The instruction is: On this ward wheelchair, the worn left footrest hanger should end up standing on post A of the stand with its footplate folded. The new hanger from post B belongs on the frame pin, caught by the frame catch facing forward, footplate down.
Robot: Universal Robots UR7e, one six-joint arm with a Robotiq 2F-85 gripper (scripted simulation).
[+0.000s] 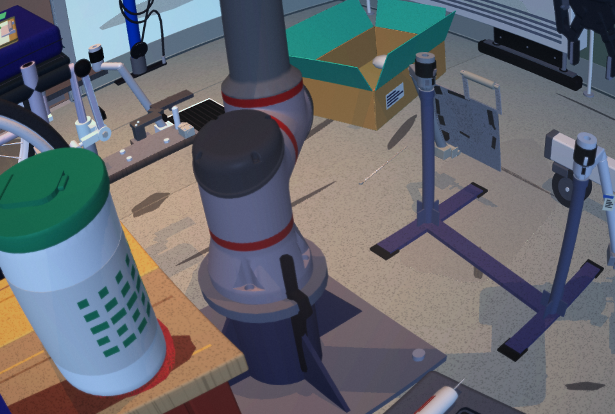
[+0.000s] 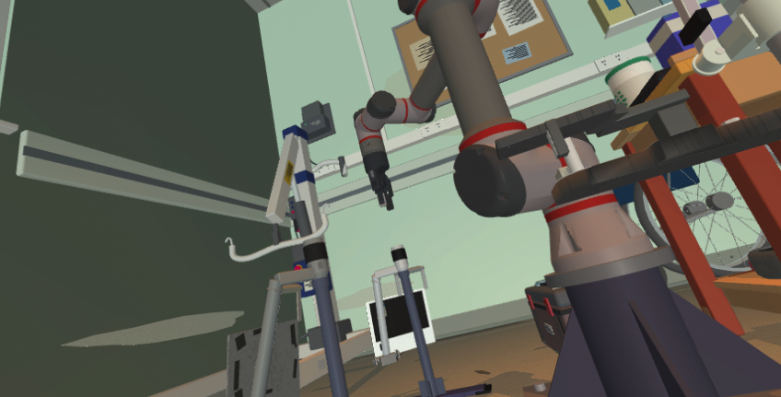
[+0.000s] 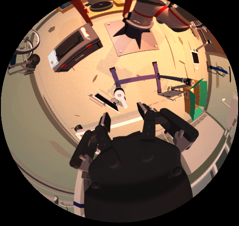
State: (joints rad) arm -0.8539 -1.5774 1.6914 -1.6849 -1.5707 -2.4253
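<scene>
A hanger with a grey speckled footplate (image 1: 469, 124) stands on the far post (image 1: 426, 102) of the purple floor stand (image 1: 476, 256), and a second hanger with a white sleeve (image 1: 588, 152) and a black footplate (image 3: 106, 100) stands on the near post. My gripper (image 1: 590, 42) hangs open and empty high above the near post, which the wrist camera shows below the fingers (image 3: 124, 116). The wheelchair frame (image 1: 89, 102) with its pin (image 1: 174, 114) is far left.
An open cardboard box (image 1: 370, 60) sits behind the stand, near the far post. A wipes canister (image 1: 69, 271) stands on the wooden table at lower left. The arm's base (image 1: 263, 271) is between table and stand. A dark toolcase (image 3: 73, 48) lies on the floor.
</scene>
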